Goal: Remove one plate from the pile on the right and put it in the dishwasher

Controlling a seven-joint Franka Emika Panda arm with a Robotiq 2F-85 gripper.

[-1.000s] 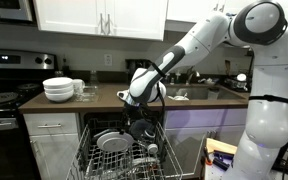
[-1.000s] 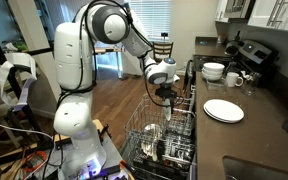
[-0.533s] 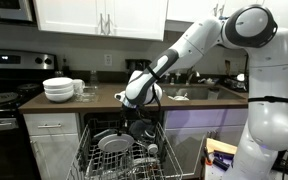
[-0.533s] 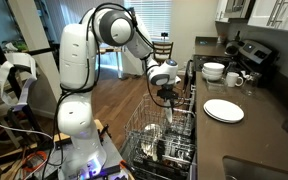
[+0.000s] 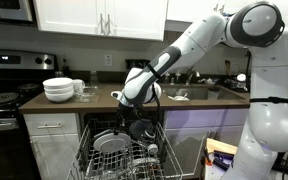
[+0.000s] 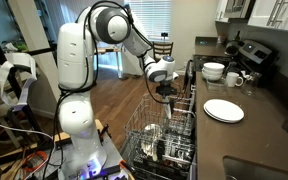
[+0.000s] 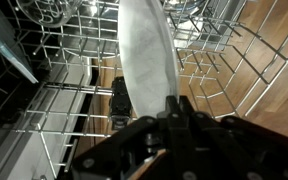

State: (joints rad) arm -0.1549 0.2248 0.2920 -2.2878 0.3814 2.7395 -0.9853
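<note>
My gripper (image 7: pixel 174 108) is shut on the rim of a white plate (image 7: pixel 147 52). The plate stands on edge and points down into the dishwasher's grey wire rack (image 7: pixel 64 105). In both exterior views the gripper (image 5: pixel 134 106) (image 6: pixel 165 94) hangs over the pulled-out rack (image 5: pixel 119 160) (image 6: pixel 152 135), with the plate below it (image 5: pixel 139 128). The pile of flat white plates (image 6: pixel 224 110) lies on the dark counter; in the other exterior view the arm hides it.
A stack of deep white bowls (image 5: pixel 58 89) (image 6: pixel 213 71) and mugs (image 6: pixel 234 79) stand on the counter beside the stove (image 5: pixel 2 99). Other dishes sit in the rack (image 5: pixel 112 142) (image 7: pixel 9 50). The open door drops toward the wooden floor (image 7: pixel 274 60).
The gripper with the plate has shifted only slightly over the rack. The grip is unchanged.
</note>
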